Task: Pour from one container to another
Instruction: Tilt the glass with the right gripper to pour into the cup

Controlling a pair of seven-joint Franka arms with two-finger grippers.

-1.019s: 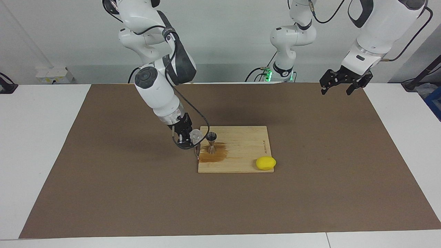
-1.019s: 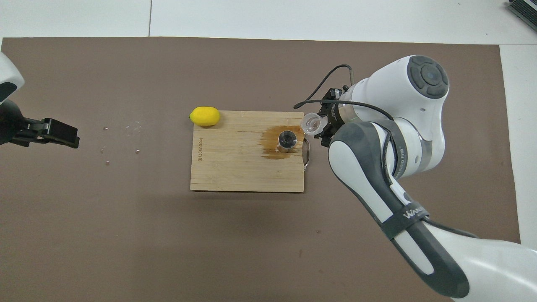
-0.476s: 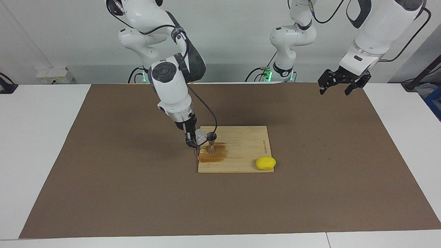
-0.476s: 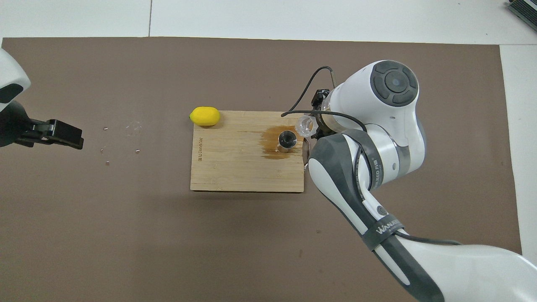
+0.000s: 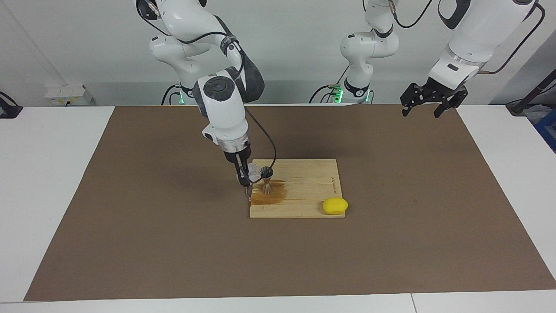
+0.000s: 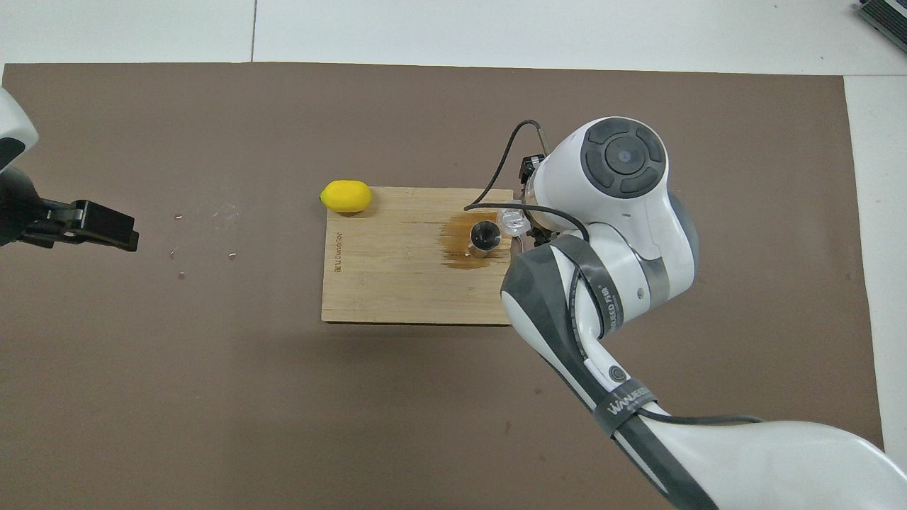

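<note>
Nearly vertical right tool (image 5: 246, 174), clear cup (image 5: 253, 172) tipped over jigger (image 5: 266, 179)

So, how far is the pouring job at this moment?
Done: the right gripper is shut on the clear cup and has it beside the jigger on the cutting board, which carries a brown wet stain. In hand: the cup looks tipped toward the jigger's mouth. Left: finishing the pour and setting the cup down. The left gripper waits, open.
</note>
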